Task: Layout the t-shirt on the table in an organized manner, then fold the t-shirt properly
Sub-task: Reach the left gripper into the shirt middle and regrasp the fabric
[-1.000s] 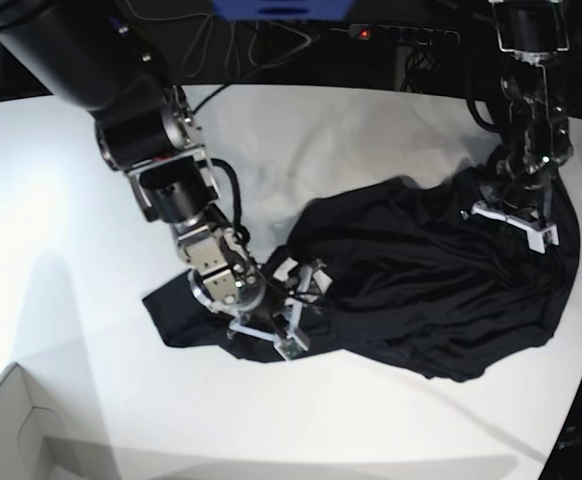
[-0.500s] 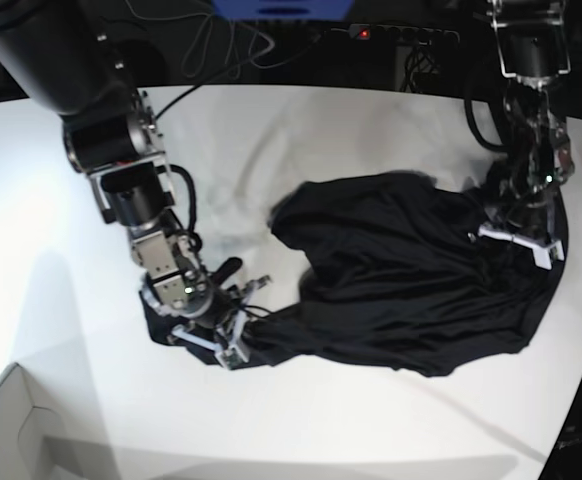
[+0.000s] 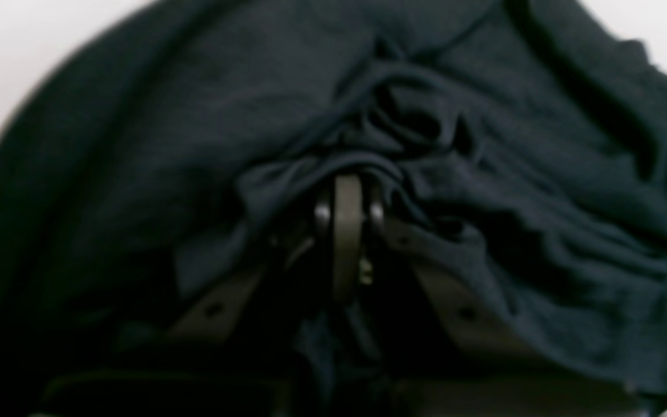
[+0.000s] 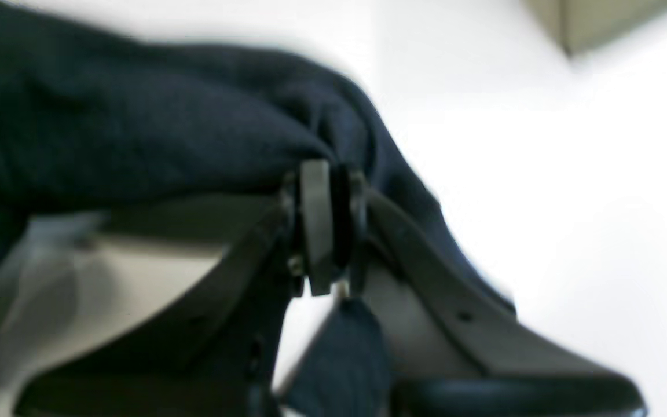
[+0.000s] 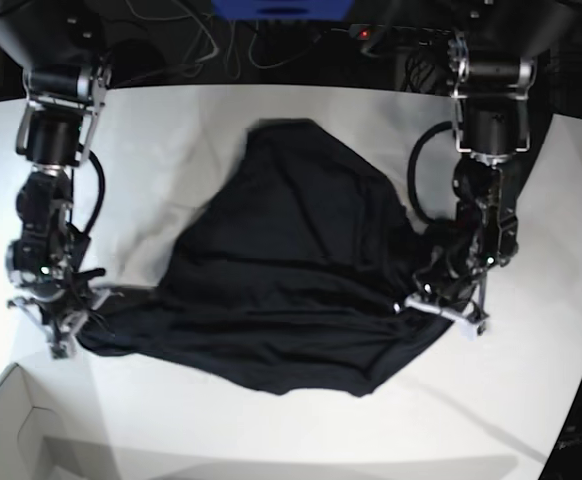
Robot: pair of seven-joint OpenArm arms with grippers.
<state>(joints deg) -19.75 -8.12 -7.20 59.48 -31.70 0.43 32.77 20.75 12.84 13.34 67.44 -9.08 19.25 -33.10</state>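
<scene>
Black shirt (image 5: 291, 270) now stretched wide across your table (image 5: 271, 420), but still bunched. Your right gripper (image 5: 63, 322) and left gripper (image 5: 449, 305) each pinch cloth between pressed fingers. White box (image 5: 6, 430) sits beside the right fingers.

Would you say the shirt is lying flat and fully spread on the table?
No, the shirt is bunched and wrinkled, pulled between the right gripper and left gripper.

one t-shirt (image 5: 291, 270), one table (image 5: 531, 390), two arms, one box corner (image 5: 11, 430)
</scene>
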